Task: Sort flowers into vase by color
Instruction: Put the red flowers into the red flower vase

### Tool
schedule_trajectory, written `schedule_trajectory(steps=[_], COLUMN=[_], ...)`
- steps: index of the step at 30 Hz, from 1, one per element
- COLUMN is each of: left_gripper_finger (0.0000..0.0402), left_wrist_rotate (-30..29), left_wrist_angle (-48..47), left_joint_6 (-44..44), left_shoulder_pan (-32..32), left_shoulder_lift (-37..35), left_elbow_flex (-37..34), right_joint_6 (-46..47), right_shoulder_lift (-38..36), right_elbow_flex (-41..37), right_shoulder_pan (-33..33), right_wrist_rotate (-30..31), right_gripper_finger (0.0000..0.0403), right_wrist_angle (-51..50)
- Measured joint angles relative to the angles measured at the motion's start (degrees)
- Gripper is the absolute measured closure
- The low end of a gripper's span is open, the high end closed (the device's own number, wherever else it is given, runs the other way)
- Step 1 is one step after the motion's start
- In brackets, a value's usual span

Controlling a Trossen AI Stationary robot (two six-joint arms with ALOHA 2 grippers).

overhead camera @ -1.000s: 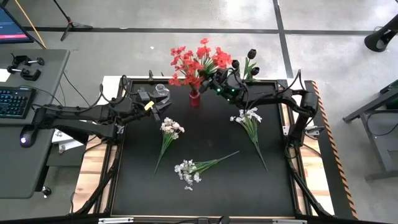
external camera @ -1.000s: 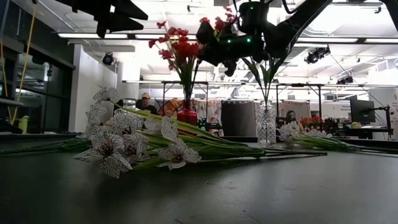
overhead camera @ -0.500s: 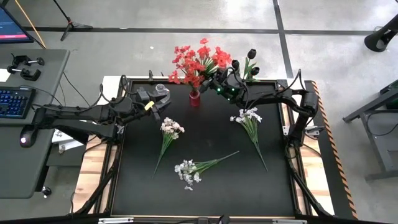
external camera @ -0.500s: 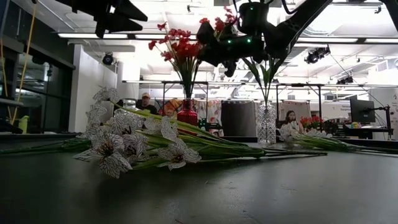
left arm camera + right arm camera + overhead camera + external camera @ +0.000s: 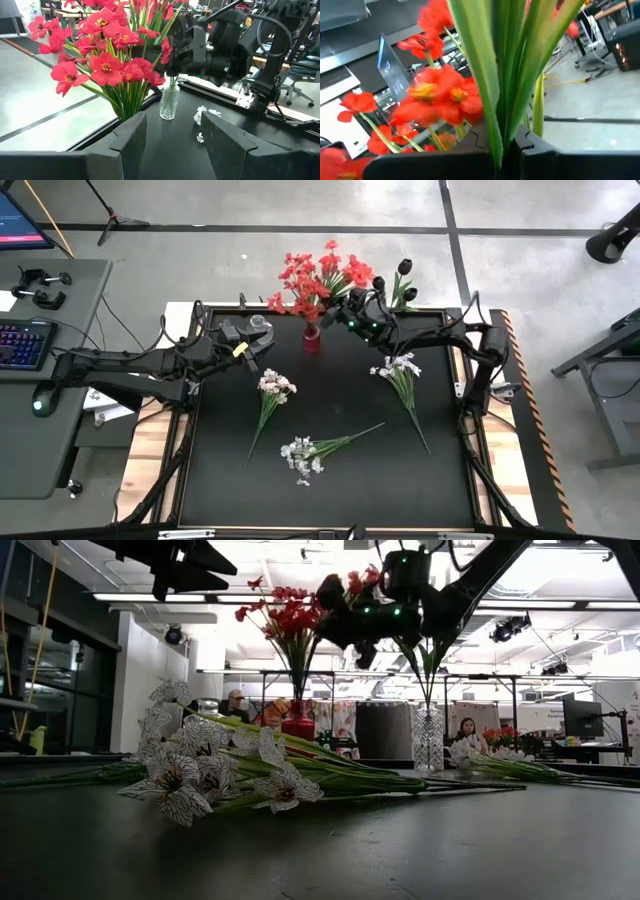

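Compared with a second ago, the red bunch and the red vase [image 5: 312, 332] under it are sitting in almost the same spot, and so is the right gripper [image 5: 345, 310]. So the right gripper is still clamped tight on a red flower spray [image 5: 450, 100]; in its wrist view the green stems are running straight down between its fingers [image 5: 540, 155]. That spray is up among the other red flowers [image 5: 318, 275] standing in the red vase at the back of the table. Over on the other side, the left gripper [image 5: 262, 348] is hovering near the back left, jaws parted with nothing between them, pointing at the red bunch. A clear glass vase [image 5: 429, 738] with black flowers [image 5: 403, 272] is standing at the back right, just beside the right arm. Three white flower sprays are lying flat on the black mat: one near the left gripper [image 5: 274, 388], one at centre front [image 5: 303, 457], one on the right [image 5: 398, 368]. In the low view, a person [image 5: 466, 728] is sitting in the room behind.
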Motion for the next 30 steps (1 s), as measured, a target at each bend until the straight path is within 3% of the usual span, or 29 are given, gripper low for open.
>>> schedule_trajectory(steps=[10, 19, 30], left_gripper_finger=[0.0225, 0.0225, 0.0225], left_wrist_rotate=[-0.31, -2.31, -3.07], left_wrist_angle=[0.02, 0.02, 0.00], left_joint_6=[-0.48, -0.46, -0.42], left_shoulder_pan=[0.00, 0.00, 0.00], left_shoulder_lift=[0.01, 0.01, 0.01], left_elbow_flex=[0.02, 0.02, 0.02], right_joint_6=[0.83, -0.06, -5.46], right_shoulder_lift=[2.71, 2.73, 2.73], right_elbow_flex=[0.38, 0.40, 0.42], right_shoulder_pan=[0.02, 0.69, 2.18], right_wrist_rotate=[-1.03, -5.68, -7.10], right_gripper_finger=[0.0403, 0.0403, 0.0403], right_wrist_angle=[1.66, 2.18, -6.07])
